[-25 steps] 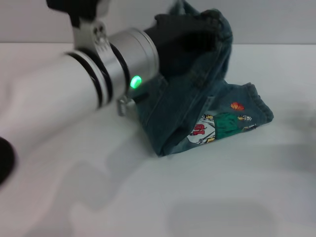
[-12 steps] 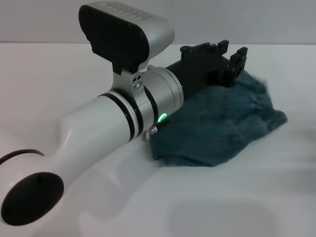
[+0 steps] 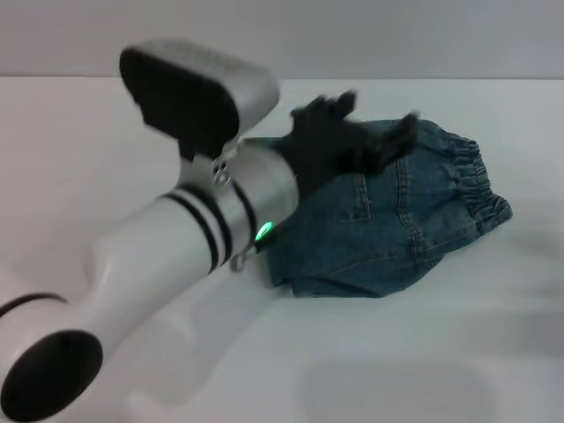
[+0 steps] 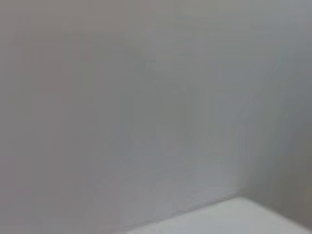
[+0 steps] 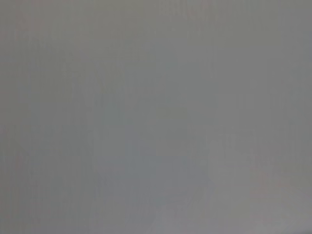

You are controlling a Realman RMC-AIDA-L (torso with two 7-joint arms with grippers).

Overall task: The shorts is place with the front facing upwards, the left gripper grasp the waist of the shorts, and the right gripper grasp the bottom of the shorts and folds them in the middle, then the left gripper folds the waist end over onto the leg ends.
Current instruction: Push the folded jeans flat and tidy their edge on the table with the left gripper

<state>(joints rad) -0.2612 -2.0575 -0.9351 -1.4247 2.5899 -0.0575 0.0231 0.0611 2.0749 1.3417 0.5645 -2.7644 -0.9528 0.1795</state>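
The denim shorts [image 3: 397,231] lie folded in a compact bundle on the white table [image 3: 423,352], back pockets up and the elastic waist [image 3: 476,183] at their right edge. My left arm [image 3: 176,256] reaches in from the lower left. Its black left gripper [image 3: 374,119] hovers well above the far left part of the bundle, blurred, fingers spread and holding nothing. The right gripper shows in no view; both wrist views show mostly blank grey surface.
A grey wall [image 3: 441,35] runs behind the table's far edge. White tabletop surrounds the bundle in front and to the right.
The waist end, lifted a second ago, now lies flat over the leg ends and covers the printed patch. The left gripper has let go and is now lower.
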